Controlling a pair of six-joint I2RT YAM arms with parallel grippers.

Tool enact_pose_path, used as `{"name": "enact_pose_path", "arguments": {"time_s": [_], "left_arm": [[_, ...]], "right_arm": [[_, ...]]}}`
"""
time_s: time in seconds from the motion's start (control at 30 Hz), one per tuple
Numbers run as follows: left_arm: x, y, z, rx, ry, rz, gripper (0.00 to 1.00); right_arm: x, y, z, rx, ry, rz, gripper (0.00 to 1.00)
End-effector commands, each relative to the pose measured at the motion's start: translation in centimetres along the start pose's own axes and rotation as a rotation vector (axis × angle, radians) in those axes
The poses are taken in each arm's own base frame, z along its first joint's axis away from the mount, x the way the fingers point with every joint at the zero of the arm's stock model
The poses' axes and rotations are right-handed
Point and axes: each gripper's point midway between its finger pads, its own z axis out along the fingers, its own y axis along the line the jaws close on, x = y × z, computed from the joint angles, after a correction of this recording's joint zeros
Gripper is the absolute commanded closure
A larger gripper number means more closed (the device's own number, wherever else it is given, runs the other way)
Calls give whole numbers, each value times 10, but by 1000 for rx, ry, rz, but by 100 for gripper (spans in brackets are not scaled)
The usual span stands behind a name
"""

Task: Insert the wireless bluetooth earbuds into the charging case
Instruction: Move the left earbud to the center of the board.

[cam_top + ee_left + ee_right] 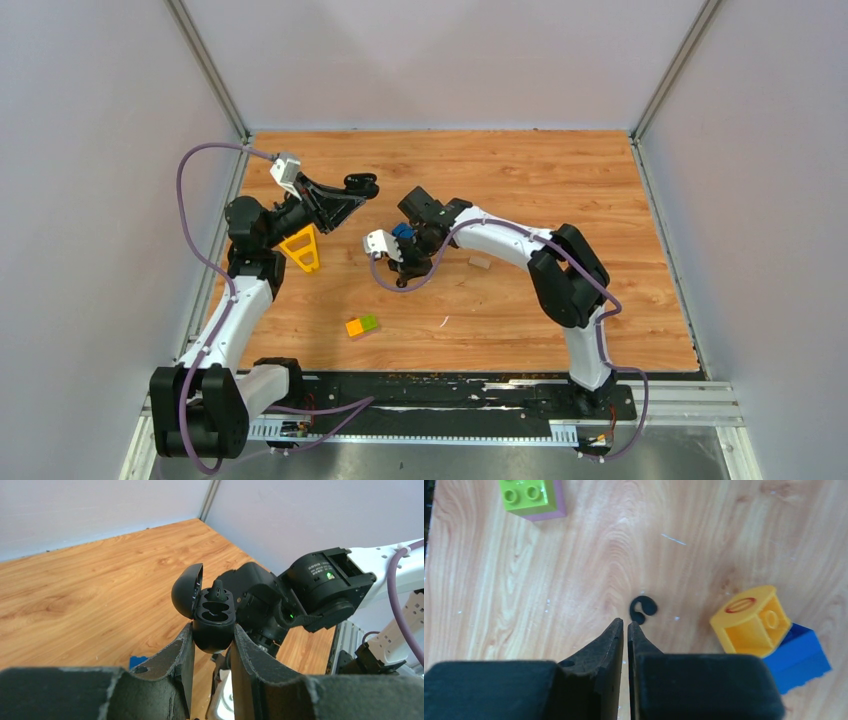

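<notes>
In the left wrist view my left gripper [212, 630] is shut on the black charging case [214, 622], gripping its rounded body from both sides above the table. The lid [186, 591] stands open to the left. A black earbud [218, 589] sticks up from the far socket, and the near socket looks empty. The right wrist view shows another black earbud [643, 607] lying on the wood just past my right gripper [625, 623], whose fingers are closed to a thin slit with nothing between them. From above, the case [362, 184] hangs left of the right wrist [425, 212].
A green block [531, 497] lies beyond the right fingers to the left. A yellow block [751, 622] leans on a blue block [801, 662] to the right. From above, I see a green and orange block [362, 325], a small tan piece [480, 262] and a thin white sliver [443, 322].
</notes>
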Motion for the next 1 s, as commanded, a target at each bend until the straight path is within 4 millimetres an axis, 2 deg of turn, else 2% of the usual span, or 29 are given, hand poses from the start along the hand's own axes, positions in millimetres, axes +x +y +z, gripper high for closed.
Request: {"name": "enact_pose_path", "arguments": {"time_s": [0.0,0.2,0.4,0.5,0.8,0.97], "left_arm": [[-19,-8,-2,13,-45,58,100],[-18,-11,-4,14,-46,60,100],[-20,-12,-4,15,-48,64,100],[-20,-12,-4,14,-48,64,100],[-21,-12,-3,14,-46,63,100],[-20,-10,-2,13,-44,58,100]], "right_arm": [[-4,15,9,-44,-25,26,91],[5,3,15,18,24,22,90],[-2,15,23,-28,8,20,88],[-8,19,28,-43,-26,82,86],[-23,4,47,17,-99,290,84],[-17,-1,60,62,-74,329,81]]}}
